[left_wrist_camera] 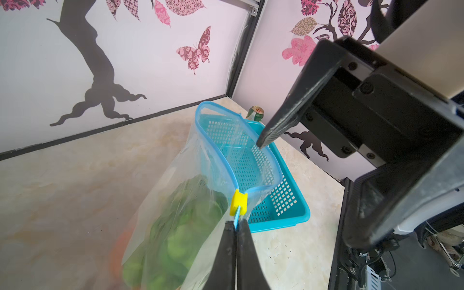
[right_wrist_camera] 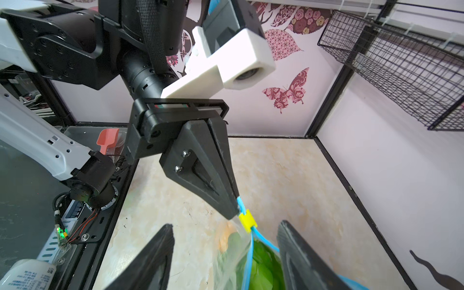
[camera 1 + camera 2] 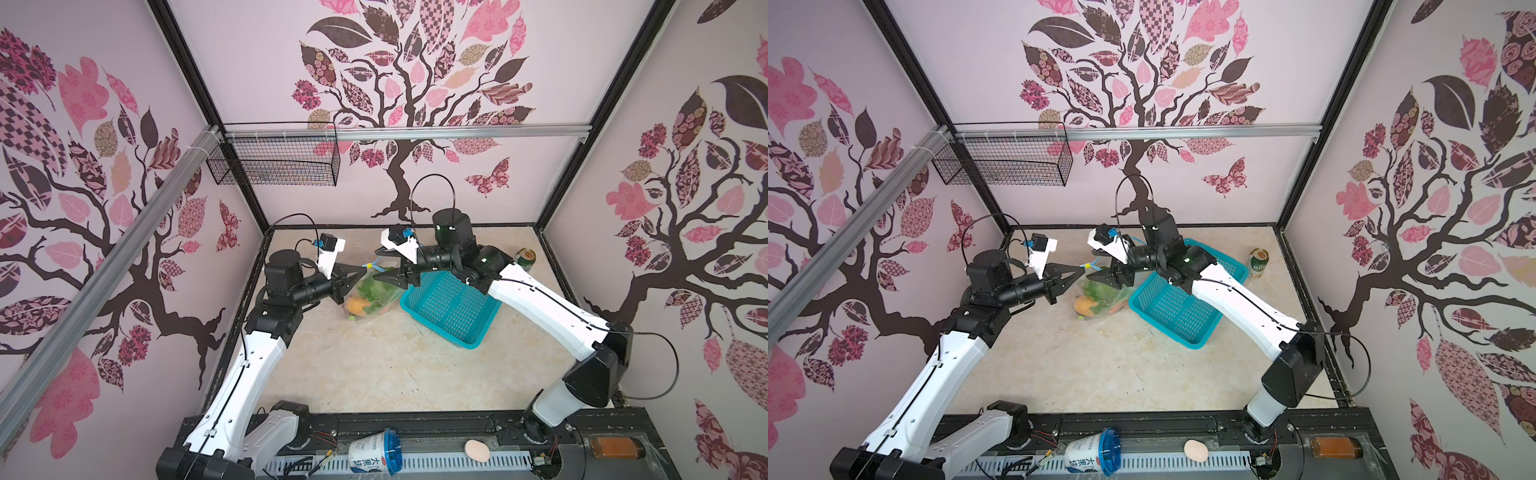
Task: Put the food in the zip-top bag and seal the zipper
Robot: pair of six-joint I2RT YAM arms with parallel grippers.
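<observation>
The left gripper [image 1: 236, 227] is pinched tight on the end of the zipper [image 1: 213, 150], a thin, light-blue plastic strip, just behind the small blocky yellow slider [image 1: 238, 202]. It holds that corner of the bag [image 3: 370, 299] up while the bag's bottom rests on the worktop [image 3: 395, 365], a pale surface with a marbled stone pattern. The bag is clear, crinkly film. In the left wrist view its mouth gapes in a wide loop, the two sides of the strip well apart. Inside lie toy vegetables: a leafy green cabbage [image 1: 185, 221] with a rumpled surface, and a rounded orange pumpkin [image 3: 356, 306] low in the bag. The right gripper [image 2: 225, 224] hangs at the bag's mouth with its ribbed black jaws spread wide and holding nothing. In the right wrist view the blue strip and the bag's upper edge run between them. Just beside the bag sits a rectangular teal plastic basket [image 3: 453, 307] with gridded walls and floor. A green metal can [image 3: 525, 258] stands upright near the back wall.
</observation>
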